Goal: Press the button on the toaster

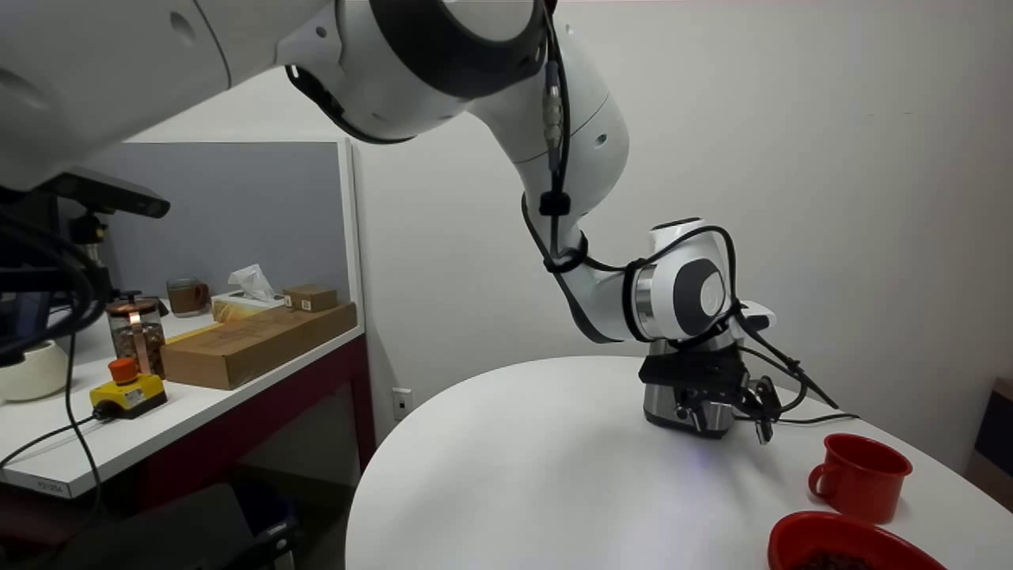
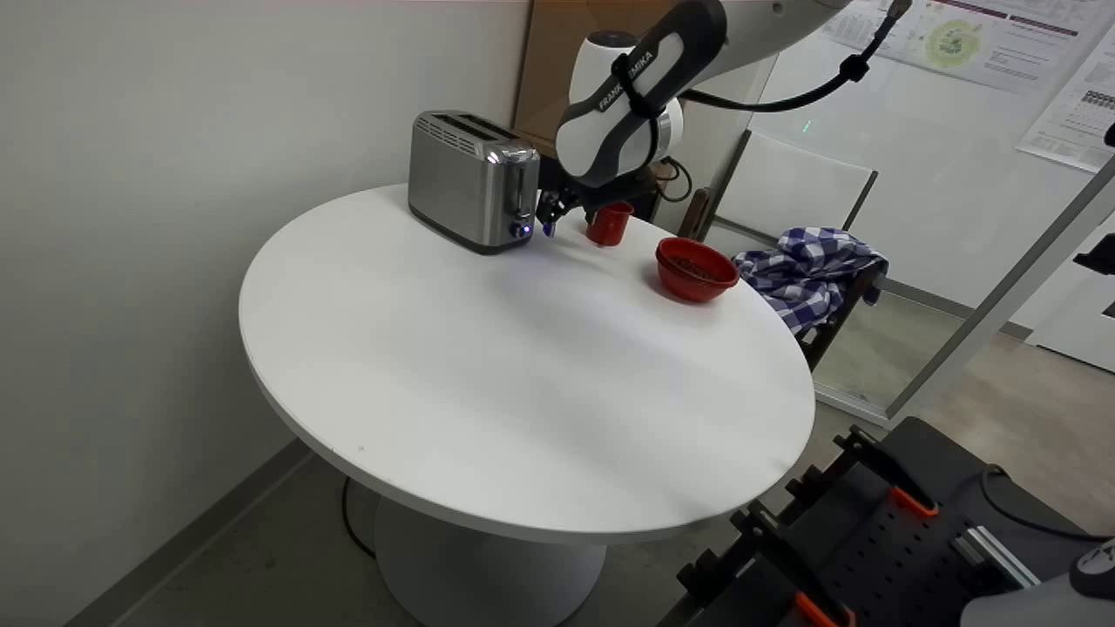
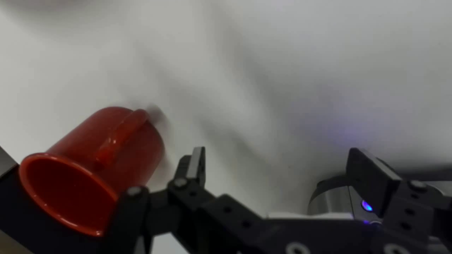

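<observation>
Arches over the round white table (image 2: pixel 523 392), hangs low with Robotiq gripper (image 3: pixel 278 158) spread wide, just beside the two-slot silver toaster (image 2: pixel 457 187)

In an exterior view we read "FRANK" and "MIKA" on the arm (image 2: pixel 666 61), a strap (image 2: pixel 634 89) covering the gap between them, while the print on the posters (image 2: pixel 967 43), the label (image 1: pixel 36 482) on the desk (image 1: pixel 190 404) and the sticker (image 1: pixel 134 396) on the switch (image 1: pixel 111 393) is too small for us to make out.
</observation>
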{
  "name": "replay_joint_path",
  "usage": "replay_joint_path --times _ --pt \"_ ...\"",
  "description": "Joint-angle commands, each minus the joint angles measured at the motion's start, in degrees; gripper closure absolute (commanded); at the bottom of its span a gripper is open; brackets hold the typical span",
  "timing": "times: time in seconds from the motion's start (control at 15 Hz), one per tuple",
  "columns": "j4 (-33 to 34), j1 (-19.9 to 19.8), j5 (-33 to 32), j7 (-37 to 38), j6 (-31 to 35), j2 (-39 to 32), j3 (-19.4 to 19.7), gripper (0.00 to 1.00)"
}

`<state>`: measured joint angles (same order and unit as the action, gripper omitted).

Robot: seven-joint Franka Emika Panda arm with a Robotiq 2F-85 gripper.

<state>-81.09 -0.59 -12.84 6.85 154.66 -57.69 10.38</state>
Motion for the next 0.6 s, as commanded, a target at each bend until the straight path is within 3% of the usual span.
replay_joint_path --times 0.0,0.53 --pt "5.60 0.04 1.95 0.23 0.09 -3.75 0.11 0.00" --pt "11.05 -2.41 2.71 -6.92 -2.37 -6.26 -4.54 0.00"
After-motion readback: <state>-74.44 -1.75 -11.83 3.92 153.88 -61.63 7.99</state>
